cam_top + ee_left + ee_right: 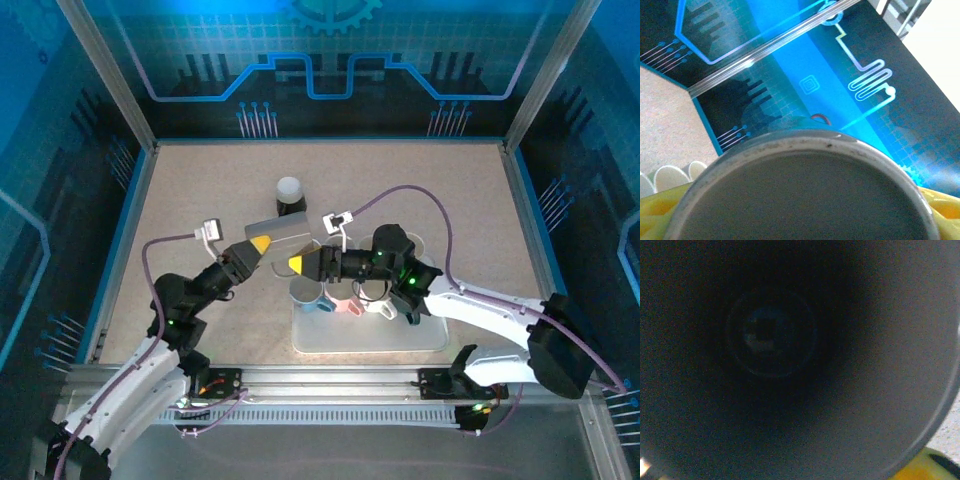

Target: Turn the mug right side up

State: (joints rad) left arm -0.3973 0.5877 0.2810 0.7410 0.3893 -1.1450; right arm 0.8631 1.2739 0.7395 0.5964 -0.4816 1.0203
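Observation:
The grey mug [282,233] hangs on its side above the table, between my two grippers. My left gripper [262,243] is shut on its body. In the left wrist view the mug's dark base [800,200] sits close up, with a yellow finger [660,202] on each side of it. My right gripper [298,264] is at the mug's mouth. The right wrist view looks straight into the dark inside of the mug [790,365], and one yellow finger [932,466] lies outside the wall at the lower right. The other right finger is hidden.
A clear tray [400,338] at the near centre holds several mugs, among them a blue one [306,292], a pink one [346,300] and a white one [380,303]. A black mug [289,195] stands further back. Blue walls and metal posts enclose the table.

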